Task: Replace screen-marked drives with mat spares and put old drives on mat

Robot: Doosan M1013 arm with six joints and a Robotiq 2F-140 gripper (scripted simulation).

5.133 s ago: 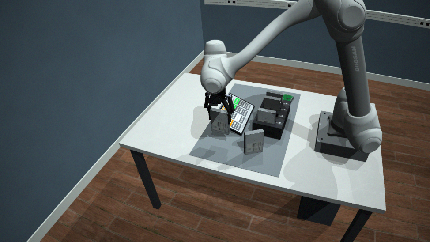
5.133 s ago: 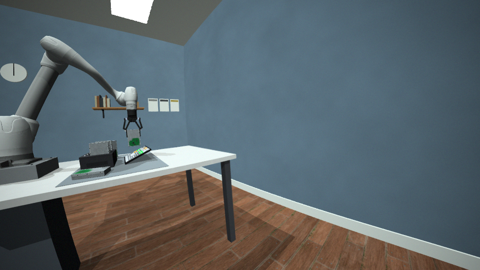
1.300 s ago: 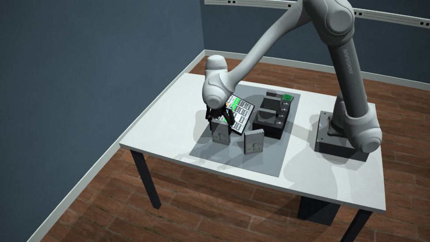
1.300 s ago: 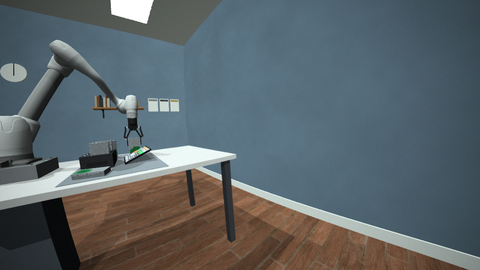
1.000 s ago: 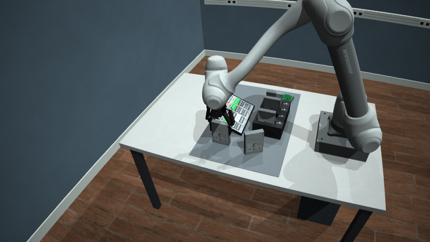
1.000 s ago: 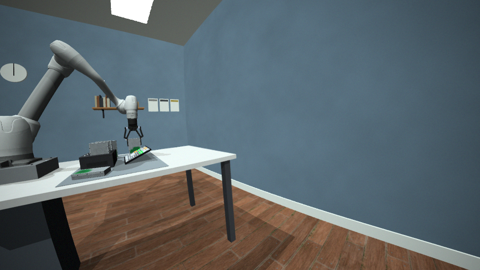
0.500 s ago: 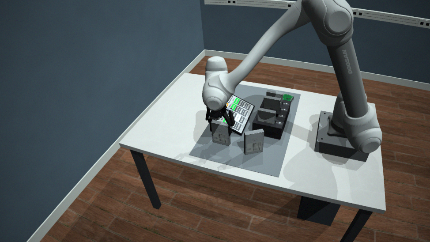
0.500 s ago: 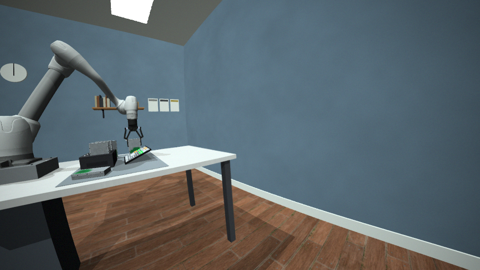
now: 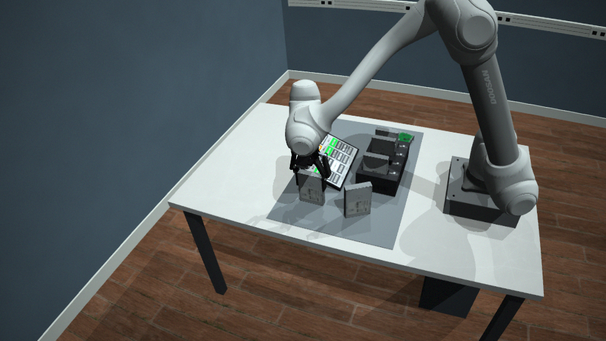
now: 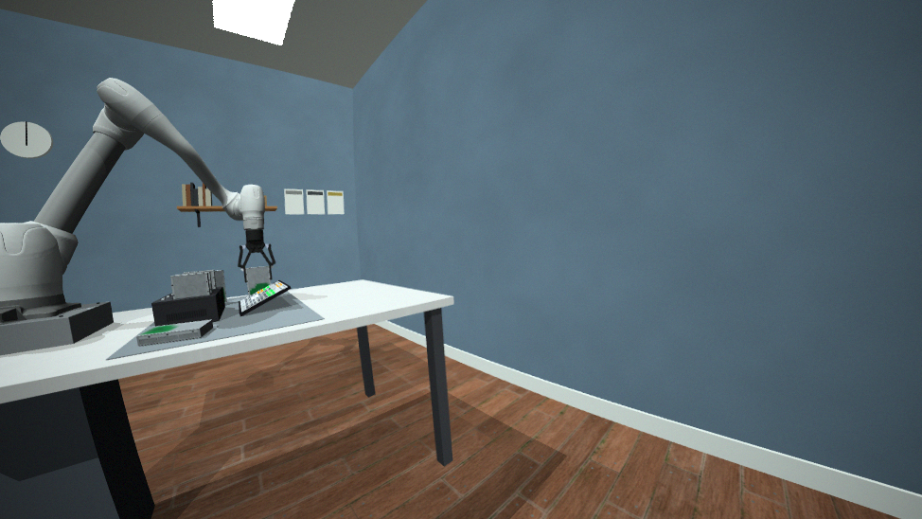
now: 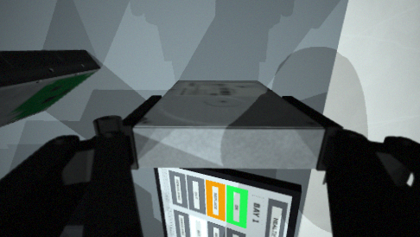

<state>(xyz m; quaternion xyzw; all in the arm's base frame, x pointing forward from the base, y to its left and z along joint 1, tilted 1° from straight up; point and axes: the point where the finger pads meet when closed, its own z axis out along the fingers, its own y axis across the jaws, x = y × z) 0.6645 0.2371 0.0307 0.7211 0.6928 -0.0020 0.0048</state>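
Clamping a flat, grey metal drive [image 9: 312, 188] [image 10: 258, 278] [image 11: 225, 147] by its sides, the pincer [image 9: 311, 178] [image 10: 257, 274] [image 11: 221, 111] has it upright, beside the tilted screen [image 9: 341, 165] [image 10: 266, 299] [image 11: 229, 196] in the top view! Another slab-shaped drive [image 9: 358, 200] stands on the smooth grey mat [image 9: 381, 234] [image 10: 283, 317], near the boxy black dock [image 9: 376, 182] [image 10: 186, 308] with drives upright in it. Over to the exterior: one drive [image 10: 173, 332] lies flat before the dock, green patch showing. And the wrist view: dark pads [image 11: 133, 146] press the drive's plain, rectangular end, glossy screen below!

Upright grey drive [image 9: 312, 188] [image 10: 257, 277] [image 11: 229, 148] lower than before
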